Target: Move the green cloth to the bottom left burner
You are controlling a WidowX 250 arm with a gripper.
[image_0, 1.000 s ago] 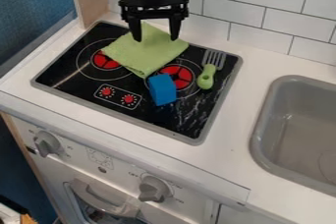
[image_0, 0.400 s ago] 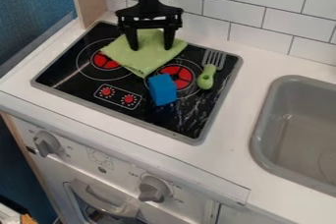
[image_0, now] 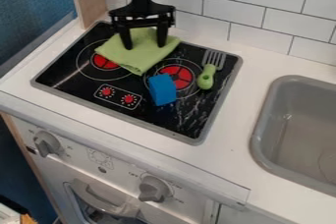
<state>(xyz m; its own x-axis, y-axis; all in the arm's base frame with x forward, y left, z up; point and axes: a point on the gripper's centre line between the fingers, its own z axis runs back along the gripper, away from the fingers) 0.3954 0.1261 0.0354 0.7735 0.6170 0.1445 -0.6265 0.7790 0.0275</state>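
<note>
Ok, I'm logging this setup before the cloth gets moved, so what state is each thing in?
Claw: open, fingers apart, tips down at the cloth.
Green cloth: spread out, partly over the burner at picture left.
Burner at picture left: partly covered.
Burner at picture right: partly covered by the blue block.
Blue block: resting on the stove.
Fork: lying down, tines toward the tiles.
</note>
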